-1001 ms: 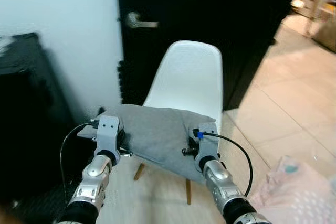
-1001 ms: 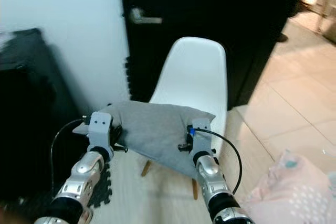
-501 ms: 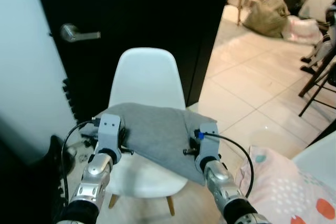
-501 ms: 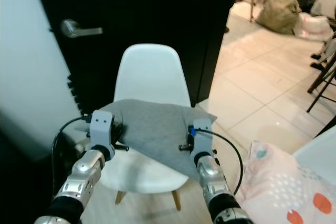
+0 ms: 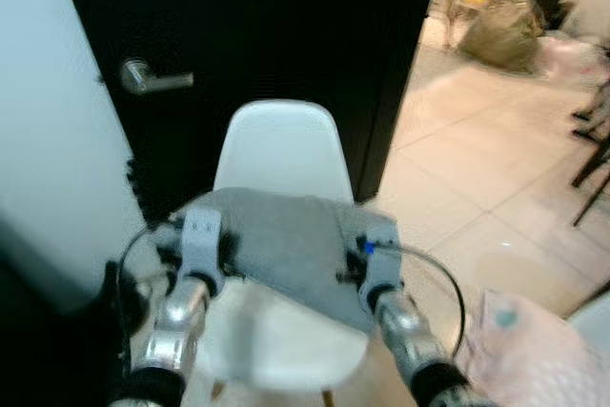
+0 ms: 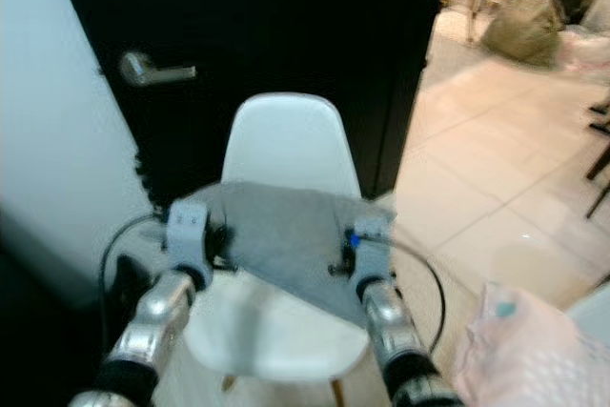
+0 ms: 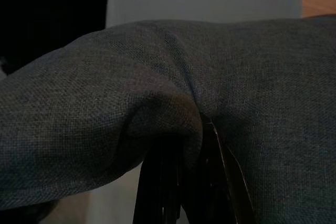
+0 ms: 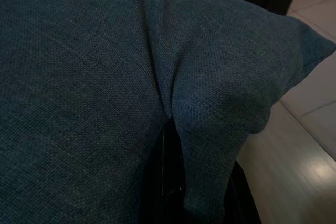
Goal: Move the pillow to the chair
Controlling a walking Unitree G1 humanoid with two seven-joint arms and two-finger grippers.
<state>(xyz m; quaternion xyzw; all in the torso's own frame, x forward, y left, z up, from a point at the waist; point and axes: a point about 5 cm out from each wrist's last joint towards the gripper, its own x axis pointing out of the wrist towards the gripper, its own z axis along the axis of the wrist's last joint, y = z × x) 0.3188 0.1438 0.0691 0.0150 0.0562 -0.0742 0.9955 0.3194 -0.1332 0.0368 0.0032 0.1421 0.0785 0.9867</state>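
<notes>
I hold a grey fabric pillow [image 5: 281, 240] in the air between both arms, just above the seat of a white moulded chair [image 5: 276, 145]. My left gripper [image 5: 214, 247] is shut on the pillow's left edge, and the left wrist view shows its fingers [image 7: 210, 182] pinching a fold of cloth. At the pillow's right edge my right gripper [image 5: 355, 259] is shut too, the fabric [image 8: 105, 93] bunched over its fingers [image 8: 168, 182]. The chair's seat [image 5: 276, 340] shows white below the pillow. The eye views are blurred.
A black door [image 5: 286, 35] with a silver lever handle [image 5: 152, 77] stands behind the chair, a pale wall [image 5: 48, 121] to its left. Tiled floor [image 5: 477, 159] opens to the right toward bags and furniture. A pink patterned cushion [image 5: 529, 350] lies at the lower right.
The camera has swung and moved closer, so the chair now sits centred under the pillow. Both grippers keep their hold on the pillow.
</notes>
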